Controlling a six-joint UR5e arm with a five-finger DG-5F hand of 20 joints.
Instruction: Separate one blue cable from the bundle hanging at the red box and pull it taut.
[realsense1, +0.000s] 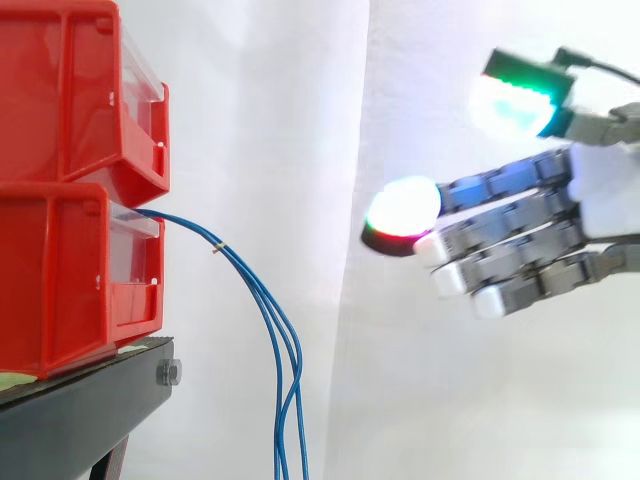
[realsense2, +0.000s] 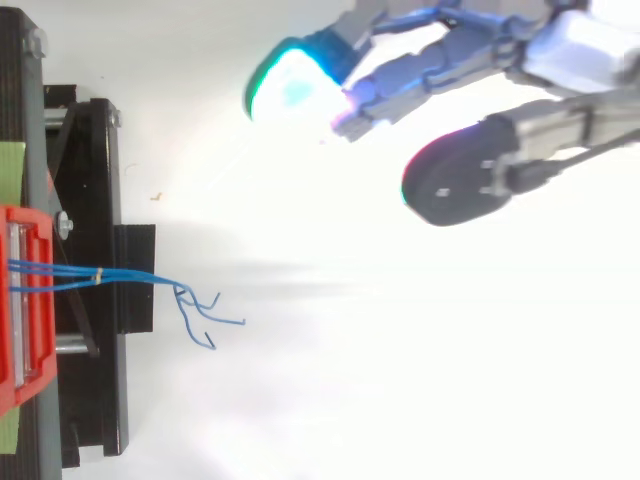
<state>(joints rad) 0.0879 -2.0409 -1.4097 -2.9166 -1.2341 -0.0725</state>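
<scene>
Hand (realsense1: 603, 203) outspread, fingers (realsense1: 505, 228) level, apart from cables (realsense1: 268, 318)

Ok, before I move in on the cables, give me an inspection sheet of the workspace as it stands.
Surface: black stand carrying an upper red bin stacked on a lower red bin.
Job's things: blue cables come out of the lower red bin's front, bound by a small tie.
Clutter: nothing seen.
Grippers: hand open, fingers straight and pointing toward the bins, holding nothing, well apart from the blue cables.
Cables: all hang slack past the stand's edge; none separated or taut yet; loose ends splay apart in the top view.
Surroundings: white curtain behind.
</scene>
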